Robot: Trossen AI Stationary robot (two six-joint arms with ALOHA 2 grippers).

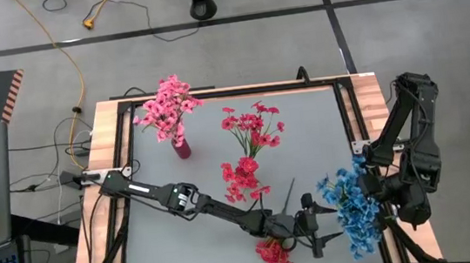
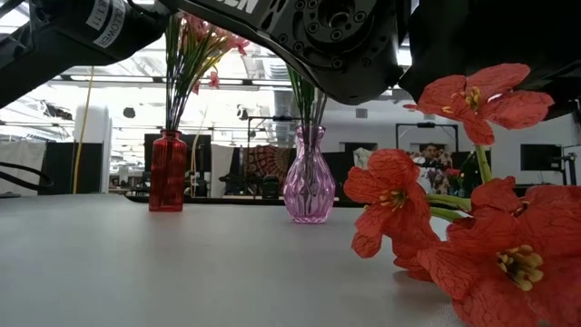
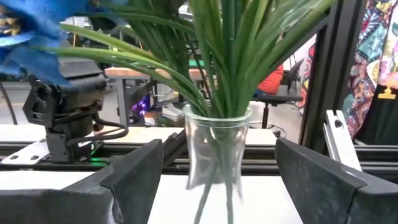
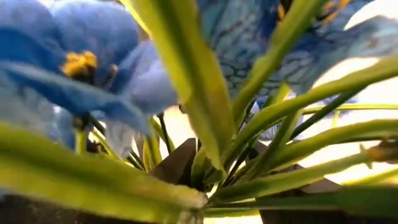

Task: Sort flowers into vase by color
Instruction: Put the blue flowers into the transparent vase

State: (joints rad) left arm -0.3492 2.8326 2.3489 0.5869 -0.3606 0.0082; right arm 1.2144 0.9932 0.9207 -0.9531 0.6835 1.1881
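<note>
A clear glass vase with green stems stands between the fingers of my open left gripper, with a gap on either side. In the high view that gripper reaches in from the left at the near right, and blue flowers hide the vase. My right gripper is shut on a blue sprig just right of them. Pink flowers stand in a red vase. Red flowers stand in a pinkish vase. A loose red sprig lies on the table. My right gripper has the blue sprig's green stems between its two fingers, where the stems run together. Leaves and blossoms fan out beyond the fingertips. In the high view the blossoms hide the place of contact.
The left arm lies stretched across the table's near half, just in front of the red flowers. The right arm stands folded at the right edge by the black frame rail. The loose red blossoms lie close to the front edge.
</note>
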